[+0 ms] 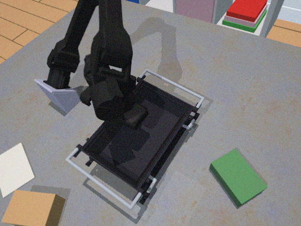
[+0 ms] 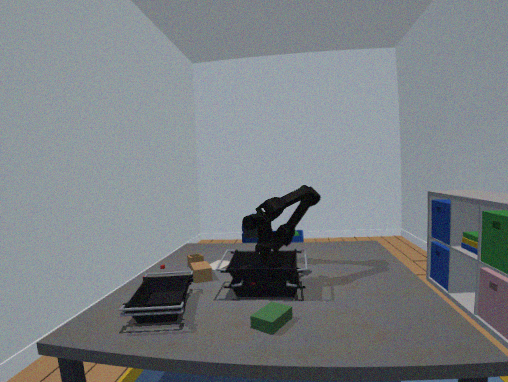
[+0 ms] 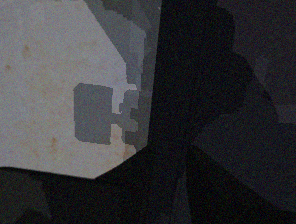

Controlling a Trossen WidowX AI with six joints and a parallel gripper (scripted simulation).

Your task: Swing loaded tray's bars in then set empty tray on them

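Note:
A black empty tray [image 1: 160,133] [image 2: 285,260] sits above the loaded tray [image 1: 170,152] [image 2: 285,292]. It looks about level; whether it rests fully on the lower bars is hidden. Its own wire bars [image 1: 99,183] [image 2: 225,262] stand out over its ends. The lower tray's bars [image 1: 154,184] [image 2: 292,285] show only at their near ends, turned inward. A bit of red block [image 2: 253,283] shows in the lower tray. My gripper [image 1: 118,122] [image 2: 264,251] is shut on the upper tray's far long wall; its fingertips are mostly hidden. The wrist view is mostly dark.
Another black tray [image 2: 160,292] stands at the left in the exterior view. A green block [image 1: 238,177] [image 2: 271,316] lies near the stack. A tan block [image 1: 29,207] [image 2: 201,271] and a cream sheet [image 1: 15,170] lie on the other side. A lilac wedge [image 1: 65,99] is beside the arm.

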